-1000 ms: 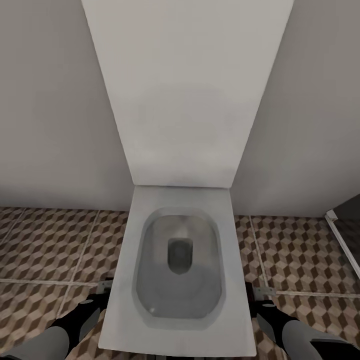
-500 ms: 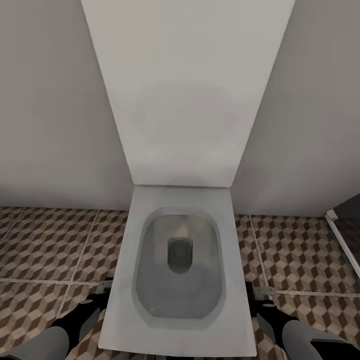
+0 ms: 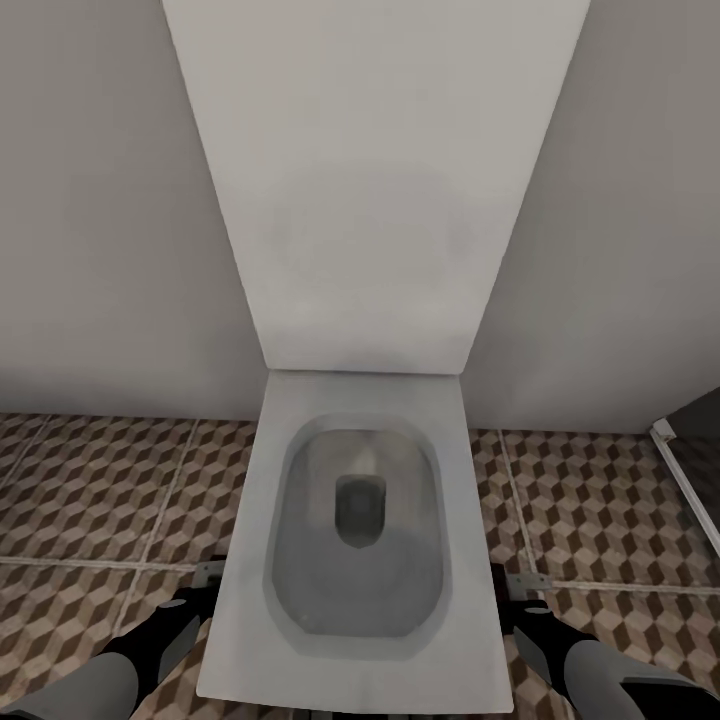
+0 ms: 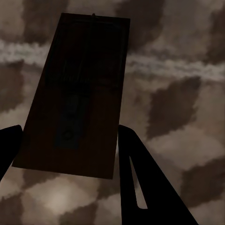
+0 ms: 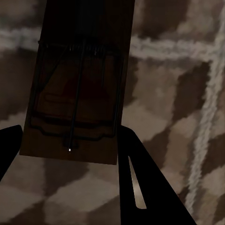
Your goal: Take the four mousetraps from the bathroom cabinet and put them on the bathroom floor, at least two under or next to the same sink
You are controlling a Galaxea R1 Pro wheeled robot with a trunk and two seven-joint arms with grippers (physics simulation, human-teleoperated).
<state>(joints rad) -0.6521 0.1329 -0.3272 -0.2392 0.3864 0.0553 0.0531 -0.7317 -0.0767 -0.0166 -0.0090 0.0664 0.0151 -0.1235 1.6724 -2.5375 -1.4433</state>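
Head view: grey wall [image 3: 90,200] fills the upper half, with a white toilet [image 3: 365,520] dead centre, its raised lid or tank panel [image 3: 370,170] running up to 12 o'clock and the open bowl below it. The bathroom floor [image 3: 90,480], cube-patterned tile with pale grout, flanks the toilet at 9 and 3 o'clock. A dark opening with a white frame edge [image 3: 685,480] sits at 3 o'clock. The left gripper [image 3: 190,608] shows at 7 o'clock and the right gripper [image 3: 515,600] at 5 o'clock, each low beside the toilet base. Left wrist view: a mousetrap [image 4: 75,93], shadowed, lies between the two dark fingers [image 4: 140,183], clamped at its near end, board projecting outward over the tiles. Right wrist view: a second mousetrap [image 5: 79,79], wire parts visible, is pinched likewise between that gripper's fingers [image 5: 140,183], above a grout crossing.
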